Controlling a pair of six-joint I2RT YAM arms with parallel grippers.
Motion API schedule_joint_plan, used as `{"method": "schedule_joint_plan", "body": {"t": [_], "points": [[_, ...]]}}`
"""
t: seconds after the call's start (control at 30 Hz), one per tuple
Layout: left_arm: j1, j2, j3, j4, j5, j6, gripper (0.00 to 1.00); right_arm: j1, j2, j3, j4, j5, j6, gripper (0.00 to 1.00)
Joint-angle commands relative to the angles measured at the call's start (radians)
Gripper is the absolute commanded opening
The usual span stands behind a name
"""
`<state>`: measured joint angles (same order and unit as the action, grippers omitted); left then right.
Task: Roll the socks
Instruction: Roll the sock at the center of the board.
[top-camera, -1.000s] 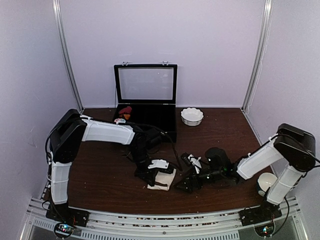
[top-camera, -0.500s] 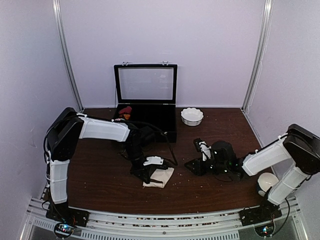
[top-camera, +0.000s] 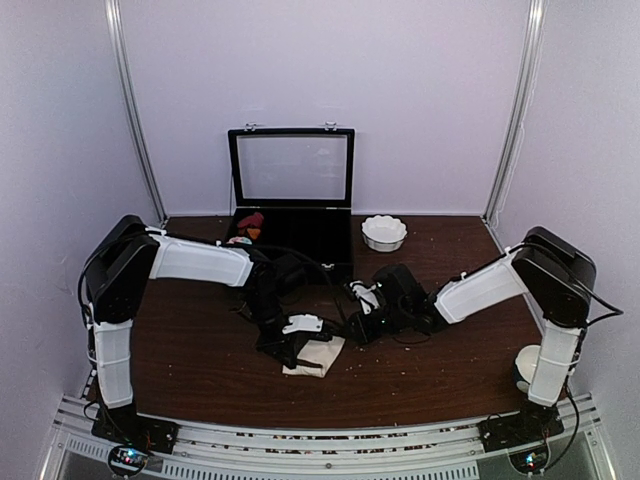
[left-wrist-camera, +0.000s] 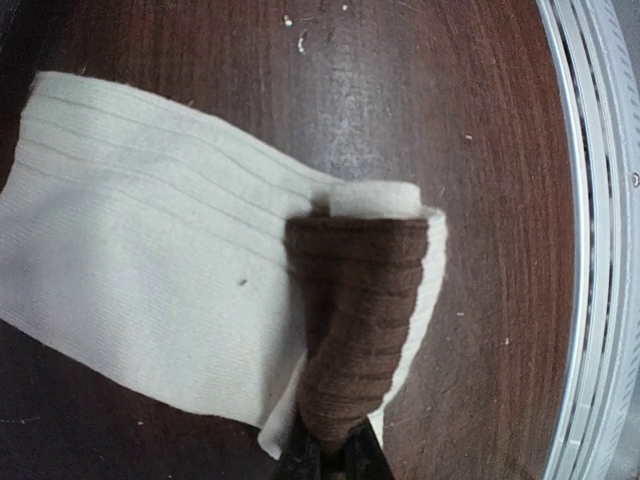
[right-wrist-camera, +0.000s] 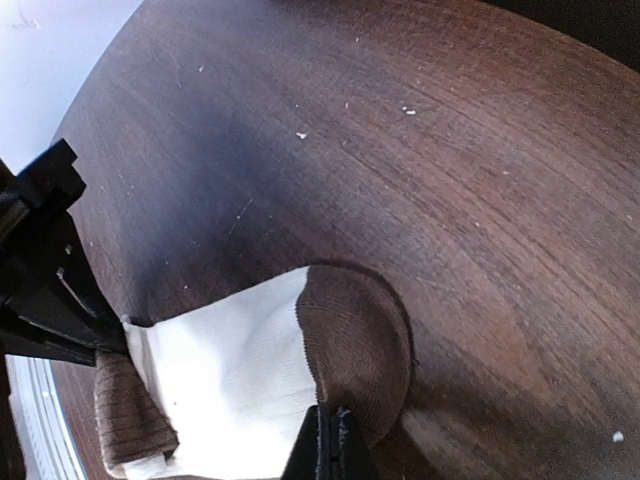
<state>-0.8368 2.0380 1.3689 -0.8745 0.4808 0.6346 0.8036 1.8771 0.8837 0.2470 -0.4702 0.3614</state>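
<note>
The table (top-camera: 200, 360) is dark brown wood with a visible grain, dotted with pale specks. At its far edge stands a black case (top-camera: 310, 232), a rectangular box with its glazed lid upright. A dark red and orange bundle (top-camera: 250, 221) sits in its left corner. The cream sock (left-wrist-camera: 150, 270) lies flat near the middle of the table, in front of the case and between the two arms. It is soft knit fabric with fine lengthwise ribs. One end is folded over into a small thick lip, and a brown ribbed end (left-wrist-camera: 355, 320) lifts up from it. A rounded brown patch (right-wrist-camera: 355, 340), finely corded, bulges from the sock's other side. A white scalloped bowl (top-camera: 384, 232) stands just right of the case, and a second smooth white bowl (top-camera: 530, 362) is near the right arm's base. The left gripper (left-wrist-camera: 330, 462) is pinched closed on the tip of the brown ribbed end, holding it above the cream fabric. The right gripper (right-wrist-camera: 330, 440) has its fingers pressed fully together at the edge of the rounded brown patch. Whether any cloth is caught between them I cannot tell.
</note>
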Motion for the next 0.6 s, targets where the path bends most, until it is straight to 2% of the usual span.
{"method": "schedule_joint_plan", "body": {"t": [0.0,0.3,0.43,0.57], "points": [[0.004,0.002,-0.024,0.002,-0.081,-0.012,0.00,0.014,0.041,0.056,-0.120,-0.026,-0.056,0.00],[0.005,0.011,-0.008,0.001,-0.084,-0.007,0.00,0.029,0.149,0.182,-0.310,0.065,-0.112,0.00],[0.009,0.019,0.009,0.008,-0.117,-0.016,0.00,0.025,0.195,0.298,-0.393,0.134,-0.124,0.00],[0.033,0.056,0.083,-0.019,-0.154,-0.038,0.00,0.013,0.213,0.377,-0.449,0.216,-0.133,0.00]]}}
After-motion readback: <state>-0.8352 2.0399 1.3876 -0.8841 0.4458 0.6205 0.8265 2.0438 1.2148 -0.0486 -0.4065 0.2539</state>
